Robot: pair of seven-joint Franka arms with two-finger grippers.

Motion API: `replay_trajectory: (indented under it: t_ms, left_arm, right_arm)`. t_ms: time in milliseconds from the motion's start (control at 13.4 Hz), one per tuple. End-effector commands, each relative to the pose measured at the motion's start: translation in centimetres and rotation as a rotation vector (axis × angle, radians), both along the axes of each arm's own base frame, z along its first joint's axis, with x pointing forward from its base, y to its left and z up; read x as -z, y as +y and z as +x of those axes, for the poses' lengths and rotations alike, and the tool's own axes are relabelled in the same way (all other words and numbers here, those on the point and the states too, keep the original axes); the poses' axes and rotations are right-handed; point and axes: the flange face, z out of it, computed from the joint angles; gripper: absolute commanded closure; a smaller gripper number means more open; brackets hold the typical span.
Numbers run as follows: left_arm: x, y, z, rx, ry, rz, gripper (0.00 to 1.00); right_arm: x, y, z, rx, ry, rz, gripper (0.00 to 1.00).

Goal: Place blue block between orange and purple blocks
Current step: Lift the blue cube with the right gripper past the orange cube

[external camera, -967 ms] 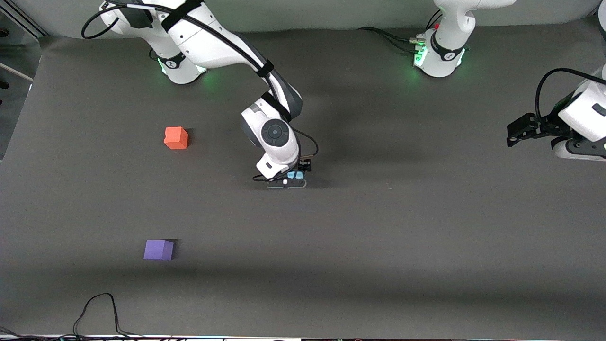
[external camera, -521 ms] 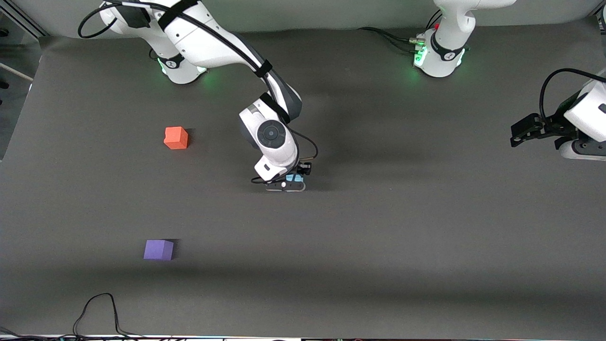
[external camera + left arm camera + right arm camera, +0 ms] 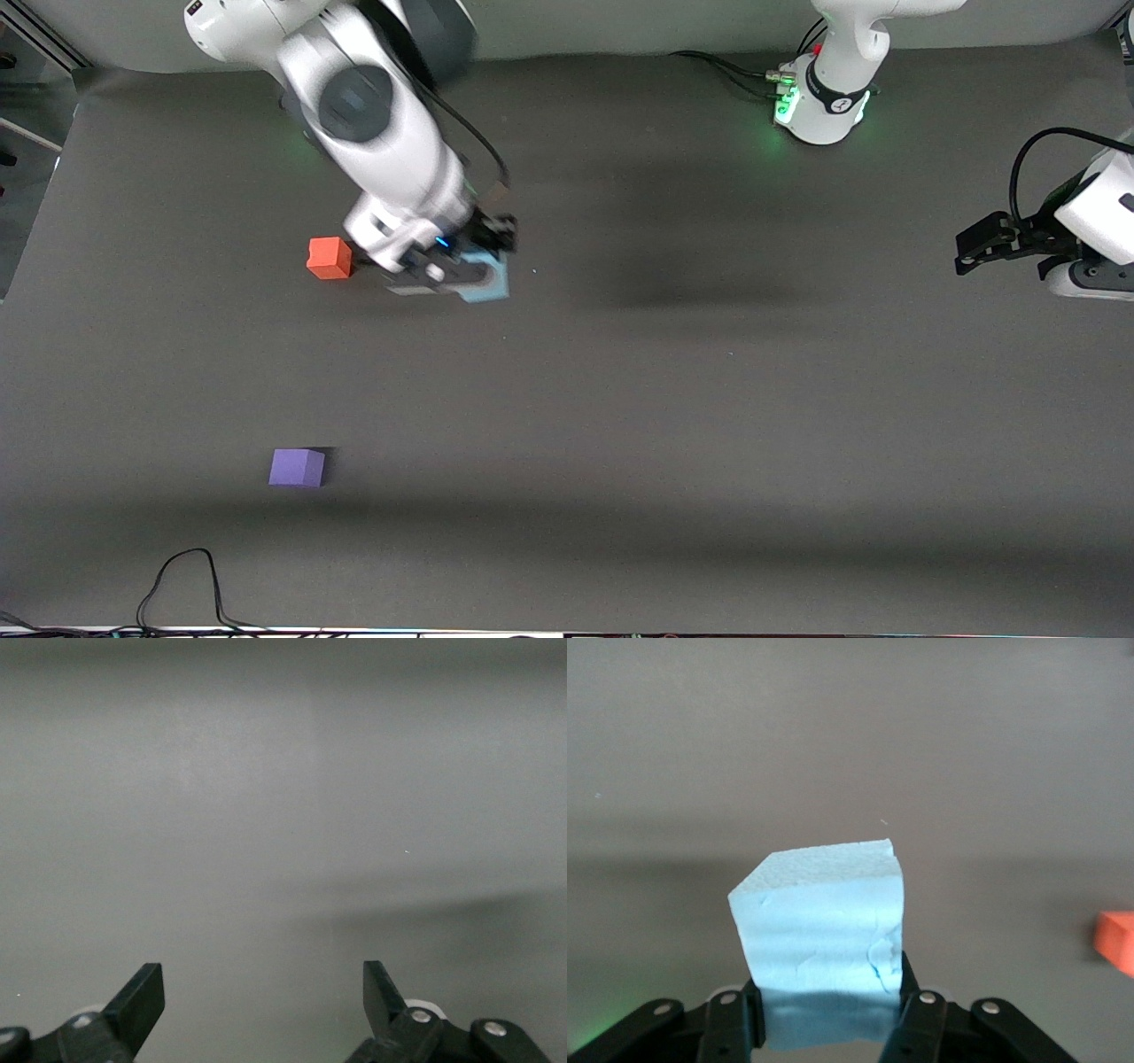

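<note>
My right gripper is shut on the light blue block and carries it in the air over the table, close to the orange block. In the right wrist view the blue block fills the space between the jaws, and the orange block shows at the edge. The purple block rests on the table, nearer to the front camera than the orange one. My left gripper waits open over the left arm's end of the table; its fingers hold nothing.
A dark grey mat covers the table. A black cable loops along the edge nearest the front camera. The arm bases stand along the edge farthest from it.
The right gripper closed on the blue block, lifted it off the table and swung it toward the orange block. The left arm drew back slightly toward its end of the table, then held still.
</note>
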Motion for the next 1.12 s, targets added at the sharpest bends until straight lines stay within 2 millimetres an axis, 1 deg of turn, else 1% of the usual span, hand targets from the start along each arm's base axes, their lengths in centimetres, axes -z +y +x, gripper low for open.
replay_trajectory:
  t_ms: [0,74,149,223,298,521,670,744,819,893,1042]
  left_arm:
    - [-0.4,-0.1,0.0,0.02,0.007,0.012,0.0]
    - [-0.3,-0.1,0.0,0.02,0.011,0.012,0.0]
    - [-0.2,-0.2,0.0,0.021,0.012,0.014,0.0]
    - [-0.2,-0.2,0.1,0.021,0.012,0.014,0.0]
    - [-0.2,-0.2,0.1,0.021,0.012,0.014,0.0]
    - [-0.2,0.0,0.2,0.012,0.011,0.012,0.0]
    - [-0.3,0.1,0.1,0.013,0.009,0.012,0.0]
    - [-0.4,-0.1,0.1,0.015,0.008,0.012,0.0]
    - [-0.5,-0.2,0.1,0.007,0.006,0.012,0.0]
    - [-0.4,-0.2,0.2,0.004,0.006,0.012,0.0]
    - [-0.4,-0.1,0.2,0.004,0.009,0.012,0.0]
  right_arm:
    - [-3.1,-2.5,0.9,-0.02,0.012,-0.003,0.56]
    - [-3.5,-4.3,1.4,-0.046,0.007,0.001,0.56]
    - [-3.3,-6.6,2.4,-0.05,0.008,-0.007,0.56]
    - [-3.5,-8.5,3.1,-0.039,0.006,-0.011,0.55]
    - [-3.7,-11.1,4.0,-0.03,0.009,-0.019,0.55]
    - [-4.4,-21.4,6.6,-0.08,0.002,-0.03,0.56]
    - [-4.2,-27.8,7.4,-0.111,0.004,-0.039,0.56]
    - [-3.9,-30.1,7.7,-0.137,0.007,-0.038,0.56]
    - [-3.7,-31.8,7.9,-0.149,0.005,-0.042,0.56]
    - [-3.3,-32.7,8.2,-0.146,0.007,-0.046,0.55]
    - [-1.6,-36.4,8.5,-0.087,0.03,-0.032,0.55]
